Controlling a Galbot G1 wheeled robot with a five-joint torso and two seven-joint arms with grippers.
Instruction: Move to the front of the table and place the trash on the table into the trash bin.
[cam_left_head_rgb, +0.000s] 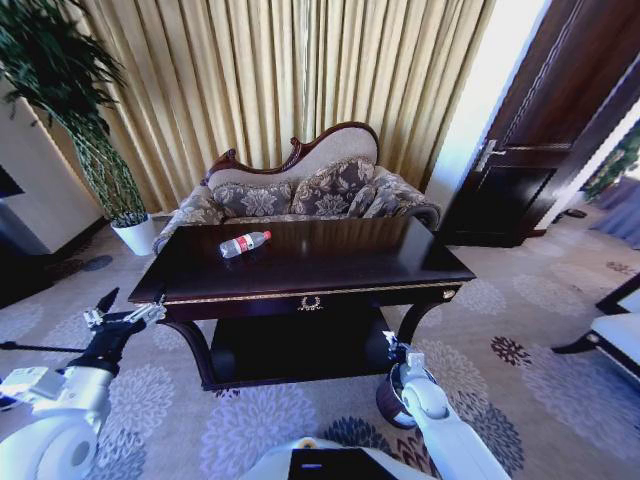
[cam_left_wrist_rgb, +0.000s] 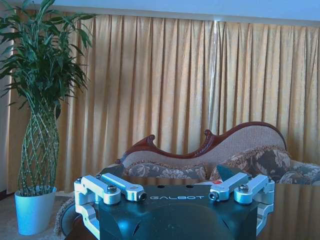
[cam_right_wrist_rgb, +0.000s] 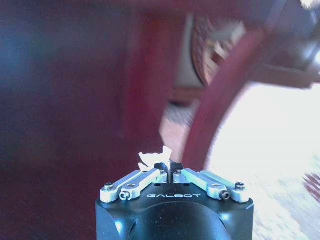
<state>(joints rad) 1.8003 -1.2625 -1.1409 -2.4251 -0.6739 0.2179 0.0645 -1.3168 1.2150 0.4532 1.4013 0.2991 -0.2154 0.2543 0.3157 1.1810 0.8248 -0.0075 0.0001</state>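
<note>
right gripper (cam_right_wrist_rgb: 167, 167) pinching paper wad (cam_right_wrist_rgb: 152, 156) | over bin (cam_left_head_rgb: 392, 400) | centre before release | left gripper (cam_left_head_rgb: 128, 315) fingers wide beside desk (cam_left_head_rgb: 300, 262)

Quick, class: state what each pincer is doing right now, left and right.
Left pincer: open, empty, by the table's left front corner.
Right pincer: closed on a white paper wad, low near the trash bin.

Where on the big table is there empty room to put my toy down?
Nearly the whole table top is bare. The widest patch runs from the bottle, which lies near the back left, to the right edge. The strip along the front edge is bare too. The left pincer hovers at the front left corner, so that spot is tight.
</note>
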